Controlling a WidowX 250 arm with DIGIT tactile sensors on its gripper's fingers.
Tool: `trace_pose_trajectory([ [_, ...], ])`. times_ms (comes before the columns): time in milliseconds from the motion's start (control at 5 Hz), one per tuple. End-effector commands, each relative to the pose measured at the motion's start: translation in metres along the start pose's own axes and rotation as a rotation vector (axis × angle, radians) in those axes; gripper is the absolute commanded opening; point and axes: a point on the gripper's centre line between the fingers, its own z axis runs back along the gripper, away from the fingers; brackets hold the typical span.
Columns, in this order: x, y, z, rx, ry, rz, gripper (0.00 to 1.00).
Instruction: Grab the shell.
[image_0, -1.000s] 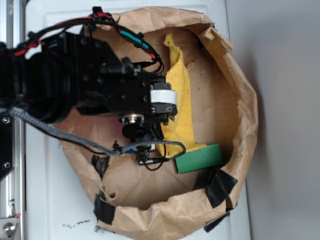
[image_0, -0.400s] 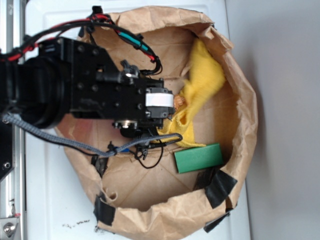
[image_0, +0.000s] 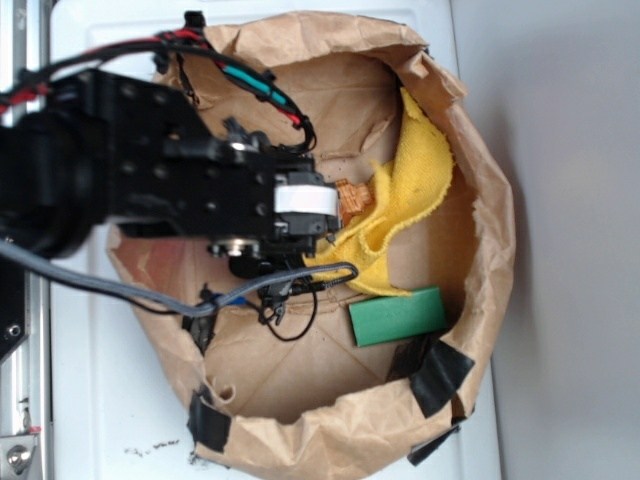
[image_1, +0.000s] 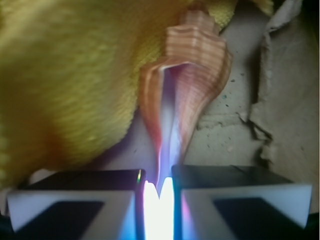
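Inside the brown paper bag (image_0: 480, 330) lining the work area, my gripper (image_1: 159, 192) is over the shell's narrow tapered end. In the wrist view, my 2 fingers (image_1: 75, 200) are close together, with only the thin shell tip and a bright glare between them. The shell's wider, ribbed orange-tan spire is pointing away from me, lying just beside the yellow terry cloth (image_1: 65, 80) and touching its edge. In the exterior view, the shell (image_0: 349, 192) is showing just past my gripper (image_0: 335, 205). The green block (image_0: 398, 316) is resting apart, near the bag's wall.
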Motion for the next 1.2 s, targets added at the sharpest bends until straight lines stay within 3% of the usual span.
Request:
trace_pose_trajectory([
  [0,-0.006,0.020,0.093,-0.143,-0.133,0.055,0.00],
  [200,-0.007,0.029,0.114,-0.192,-0.159,0.065,0.00],
  [400,-0.003,0.031,0.105,-0.162,-0.132,0.055,0.83],
  [600,0.001,0.024,0.080,-0.074,-0.149,0.006,1.00],
  [1000,0.014,0.006,0.048,0.069,-0.207,-0.123,1.00],
])
